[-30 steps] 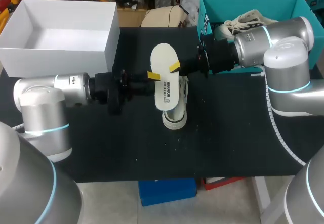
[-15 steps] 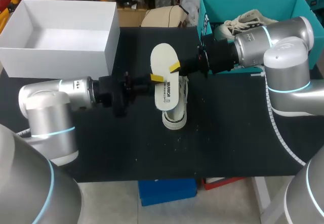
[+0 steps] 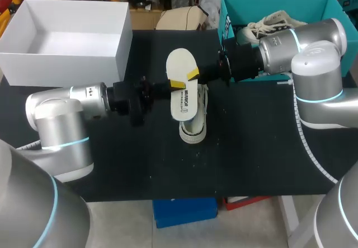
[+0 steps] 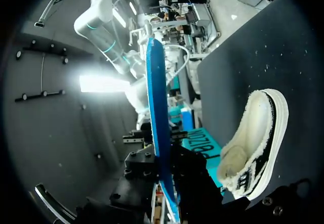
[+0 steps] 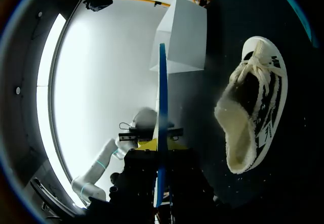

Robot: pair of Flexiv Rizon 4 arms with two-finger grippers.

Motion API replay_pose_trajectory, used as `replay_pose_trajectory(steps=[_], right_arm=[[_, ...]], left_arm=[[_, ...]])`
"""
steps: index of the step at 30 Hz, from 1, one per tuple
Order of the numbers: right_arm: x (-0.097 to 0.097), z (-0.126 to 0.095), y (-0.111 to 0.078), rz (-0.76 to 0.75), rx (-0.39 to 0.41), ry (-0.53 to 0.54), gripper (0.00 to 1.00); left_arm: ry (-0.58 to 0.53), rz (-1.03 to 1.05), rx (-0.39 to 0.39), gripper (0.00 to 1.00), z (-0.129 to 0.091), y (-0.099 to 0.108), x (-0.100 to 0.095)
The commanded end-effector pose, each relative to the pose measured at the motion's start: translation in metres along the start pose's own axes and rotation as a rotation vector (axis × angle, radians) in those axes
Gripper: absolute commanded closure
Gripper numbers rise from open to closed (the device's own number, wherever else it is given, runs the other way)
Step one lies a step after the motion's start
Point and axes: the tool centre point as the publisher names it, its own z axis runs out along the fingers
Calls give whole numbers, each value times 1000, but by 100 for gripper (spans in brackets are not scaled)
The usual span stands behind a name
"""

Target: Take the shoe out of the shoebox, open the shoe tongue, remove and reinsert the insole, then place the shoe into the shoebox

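Insole (image 3: 180, 63) is pinched by right gripper (image 3: 193, 74) over shoe (image 3: 193, 130); left gripper (image 3: 178, 84) is closing on it too. It may be dropped if released early.

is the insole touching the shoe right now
Apart. The right wrist view shows the insole edge-on, with a clear gap between it and the shoe; the left wrist view shows the same gap.

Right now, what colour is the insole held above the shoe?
The insole is cream on top, best in the head view; blue underneath, per the wrist views.
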Motion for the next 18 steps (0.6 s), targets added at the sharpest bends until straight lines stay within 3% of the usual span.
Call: replay_pose_trajectory(steps=[1, 3, 4, 6, 7, 13, 18], right_arm=[[0, 1, 0, 0, 0, -2, 100], [0, 1, 0, 0, 0, -2, 100], [0, 1, 0, 0, 0, -2, 91], [1, 0, 0, 4, -1, -20, 55], [0, 0, 1, 5, -2, -20, 0], [2, -8, 4, 8, -23, -78, 0], [4, -19, 2, 13, -69, -202, 0]], left_arm=[[1, 0, 6, 100, 4, 1, 2], [2, -2, 8, 100, 4, 1, 3], [3, -3, 9, 100, 4, 1, 3], [9, -4, 12, 100, 3, 0, 3], [13, -5, 14, 100, 2, 0, 3], [80, -28, 43, 100, -7, -8, 4], [166, -86, 60, 100, -23, -24, 4]])
